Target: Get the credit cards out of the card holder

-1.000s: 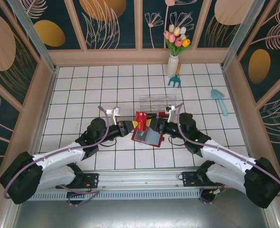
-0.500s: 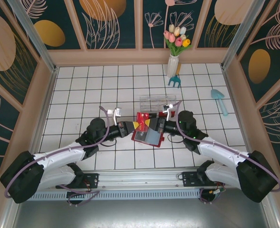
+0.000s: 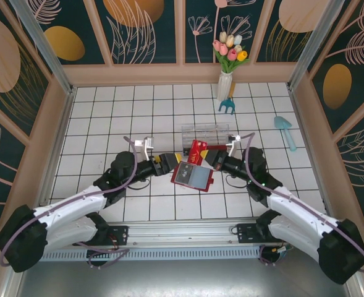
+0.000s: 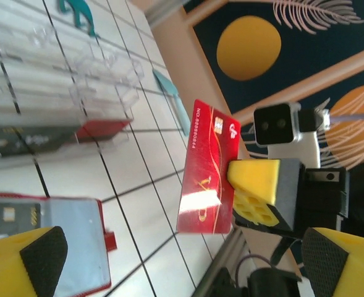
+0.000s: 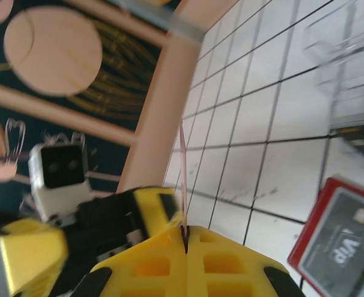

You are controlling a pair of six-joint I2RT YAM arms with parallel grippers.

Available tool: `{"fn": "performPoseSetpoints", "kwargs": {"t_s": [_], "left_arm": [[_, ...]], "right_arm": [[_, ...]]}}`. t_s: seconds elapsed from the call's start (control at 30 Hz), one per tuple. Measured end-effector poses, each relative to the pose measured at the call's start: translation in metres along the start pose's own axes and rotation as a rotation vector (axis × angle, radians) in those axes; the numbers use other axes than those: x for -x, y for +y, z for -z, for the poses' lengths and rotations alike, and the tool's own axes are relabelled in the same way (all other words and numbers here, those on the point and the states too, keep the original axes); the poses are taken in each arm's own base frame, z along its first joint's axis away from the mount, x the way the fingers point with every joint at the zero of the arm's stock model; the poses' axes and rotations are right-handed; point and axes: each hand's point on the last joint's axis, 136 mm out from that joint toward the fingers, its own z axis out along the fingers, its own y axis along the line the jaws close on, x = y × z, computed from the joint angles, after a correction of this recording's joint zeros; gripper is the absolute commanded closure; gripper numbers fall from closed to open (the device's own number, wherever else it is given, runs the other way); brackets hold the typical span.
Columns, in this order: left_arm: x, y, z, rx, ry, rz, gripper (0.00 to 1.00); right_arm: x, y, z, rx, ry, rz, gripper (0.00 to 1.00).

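Right tool (image 5: pixel 186 235) is clamped on a red credit card (image 4: pixel 205 167), gripped by one long edge. The card is up off the bench, out of the card holder (image 3: pixel 193 177).

The holder lies open and flat on the tiled bench (image 3: pixel 107 124), between the two tools, near-left of the right tool. The left tool (image 3: pixel 166 162) is just beside its left edge, pads (image 4: pixel 36 257) apart, nothing in them.

Holder contents: a grey card printed "vip" (image 5: pixel 355 238) sits in the pocket, so the task isn't done by my read.

The clear compartment box (image 3: pixel 205 133) is just beyond the holder, close behind the lifted card. A dark flat piece and a red one show at its near edge, but I can't tell if they're inside it or under it.

Likely next step is to put the red card down. The box is the closest drop, straight ahead of the right tool. The left tool is free and looks better placed to pin the holder for the grey card.
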Motion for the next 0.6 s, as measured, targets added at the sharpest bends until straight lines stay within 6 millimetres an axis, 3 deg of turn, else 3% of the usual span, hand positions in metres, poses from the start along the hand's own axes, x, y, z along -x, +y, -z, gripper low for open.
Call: {"fn": "performPoseSetpoints", "kwargs": {"t_s": [0.1, 0.33, 0.6], "left_arm": [[0.015, -0.002, 0.007, 0.038, -0.067, -0.022, 0.01], [0.025, 0.02, 0.019, 0.172, -0.141, -0.029, 0.01], [0.037, 0.039, 0.039, 0.302, -0.221, -0.07, 0.01]], "right_arm": [[0.017, -0.017, 0.013, -0.106, -0.12, -0.11, 1.0], [0.039, -0.07, 0.039, -0.388, -0.362, -0.45, 1.0], [0.036, -0.09, 0.025, -0.615, -0.488, -0.711, 1.0]]}}
